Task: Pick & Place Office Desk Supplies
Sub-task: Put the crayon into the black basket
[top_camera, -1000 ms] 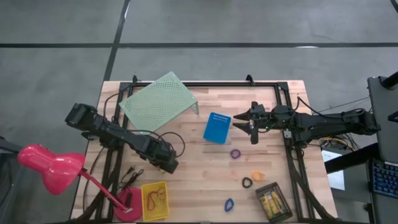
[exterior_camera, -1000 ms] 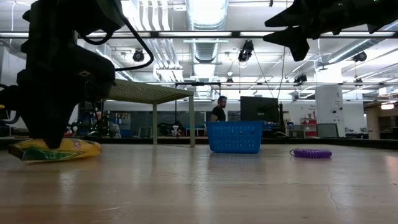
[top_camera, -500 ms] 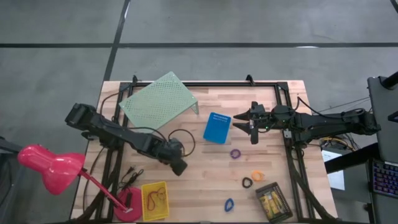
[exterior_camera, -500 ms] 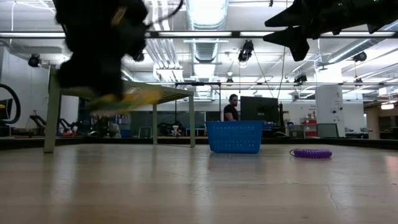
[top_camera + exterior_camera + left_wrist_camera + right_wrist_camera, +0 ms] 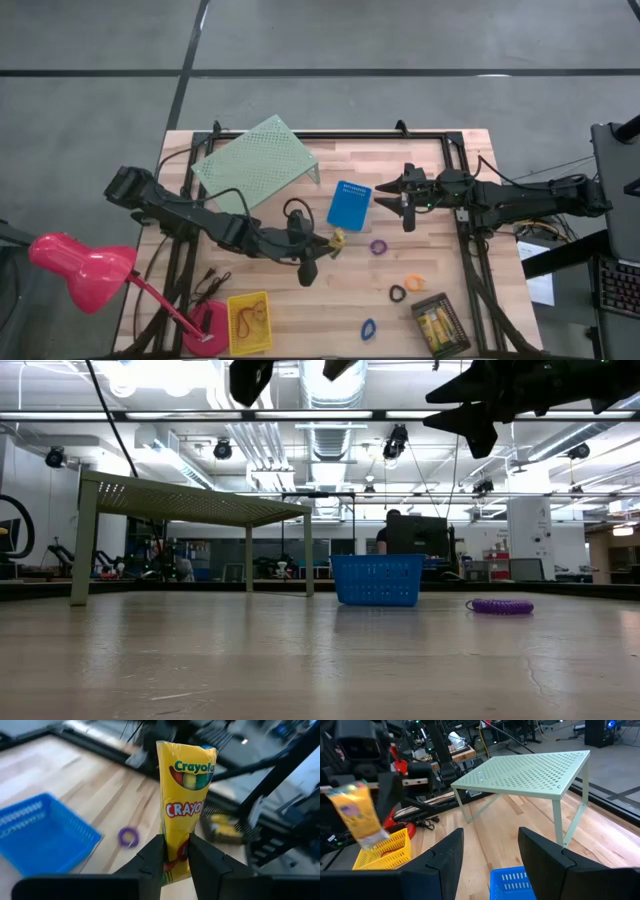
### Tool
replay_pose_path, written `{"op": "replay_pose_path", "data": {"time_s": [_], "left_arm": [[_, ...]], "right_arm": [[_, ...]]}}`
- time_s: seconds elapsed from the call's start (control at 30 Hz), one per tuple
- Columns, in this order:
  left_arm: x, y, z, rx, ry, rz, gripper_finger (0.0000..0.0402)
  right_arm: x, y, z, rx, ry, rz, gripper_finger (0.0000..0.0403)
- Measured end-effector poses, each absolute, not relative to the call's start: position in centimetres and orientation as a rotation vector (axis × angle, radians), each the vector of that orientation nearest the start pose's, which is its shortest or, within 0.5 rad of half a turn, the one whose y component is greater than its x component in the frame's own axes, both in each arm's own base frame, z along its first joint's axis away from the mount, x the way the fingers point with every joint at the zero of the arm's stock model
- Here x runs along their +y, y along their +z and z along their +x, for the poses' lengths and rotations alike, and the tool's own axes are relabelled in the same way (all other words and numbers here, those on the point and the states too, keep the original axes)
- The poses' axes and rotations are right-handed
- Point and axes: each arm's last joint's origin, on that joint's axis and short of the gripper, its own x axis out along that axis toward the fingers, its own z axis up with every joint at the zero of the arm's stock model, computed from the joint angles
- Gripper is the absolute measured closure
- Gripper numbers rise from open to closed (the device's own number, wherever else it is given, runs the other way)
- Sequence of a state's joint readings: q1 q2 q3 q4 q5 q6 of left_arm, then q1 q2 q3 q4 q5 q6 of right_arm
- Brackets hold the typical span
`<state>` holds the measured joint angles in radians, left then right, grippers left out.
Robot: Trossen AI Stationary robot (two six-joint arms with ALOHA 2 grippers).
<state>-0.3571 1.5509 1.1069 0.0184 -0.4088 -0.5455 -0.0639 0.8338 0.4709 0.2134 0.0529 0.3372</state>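
A yellow Crayola crayon pack (image 5: 185, 795) hangs in the air over the table's middle (image 5: 337, 239), and my left gripper (image 5: 176, 862) is shut on it. The right wrist view shows the same pack (image 5: 361, 815) at its left. My right gripper (image 5: 398, 203) stands open above the table, just right of the blue bin (image 5: 349, 204), with nothing between its fingers (image 5: 445, 862). A purple ring (image 5: 378, 246), an orange ring (image 5: 413, 282), a black ring (image 5: 397, 293) and a blue ring (image 5: 368, 328) lie flat on the wood. My left gripper pinches the crayon pack's lower end (image 5: 175, 854) between its two fingers (image 5: 151, 862), one on each narrow side edge. The fingers come nearly level from the table's left. The pack sticks out beyond them along their line, lifted clear of the table.
A pale green perforated riser (image 5: 255, 162) stands at the far left. A yellow bin (image 5: 249, 322) with rubber bands and a pink lamp (image 5: 80, 262) are at the near left. A black bin (image 5: 440, 325) holding yellow pieces sits at the near right.
My left gripper has risen with the crayon pack and gone toward the table's right, turning from pointing down to nearly level. The pack lay on the table a second ago; it is now lifted clear, above the top of the low view.
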Motion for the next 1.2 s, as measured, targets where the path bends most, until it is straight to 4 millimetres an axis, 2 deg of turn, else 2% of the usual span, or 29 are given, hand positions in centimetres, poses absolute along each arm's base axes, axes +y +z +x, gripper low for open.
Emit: {"op": "replay_pose_path", "data": {"time_s": [0.2,0.5,0.63,0.83,0.97,1.07,1.2], "left_arm": [[-11.2,29.2,33.5,0.224,0.109,-0.368,0.0319],[-11.3,28.9,33.9,0.214,0.091,-0.330,0.0319],[-11.9,27.0,35.3,0.214,0.087,-0.327,0.0319],[-13.7,22.7,37.7,0.185,0.054,-0.327,0.0319],[-15.1,20.1,38.7,0.183,0.007,-0.218,0.0319],[-16.1,19.1,39.6,0.217,-0.024,-0.164,0.0319],[-17.0,18.4,41.0,0.298,-0.082,-0.180,0.0319]], "right_arm": [[-1.4,25.4,18.8,0.128,-0.141,0.337,0.0220],[-1.4,25.4,18.8,0.128,-0.141,0.337,0.0220],[-1.4,25.4,18.8,0.128,-0.141,0.337,0.0220],[-1.4,25.4,18.8,0.129,-0.141,0.337,0.0220],[-1.4,25.4,18.8,0.129,-0.141,0.337,0.0220],[-1.4,25.4,18.8,0.128,-0.141,0.337,0.0220],[-1.4,25.4,18.8,0.129,-0.141,0.337,0.0220]]}}
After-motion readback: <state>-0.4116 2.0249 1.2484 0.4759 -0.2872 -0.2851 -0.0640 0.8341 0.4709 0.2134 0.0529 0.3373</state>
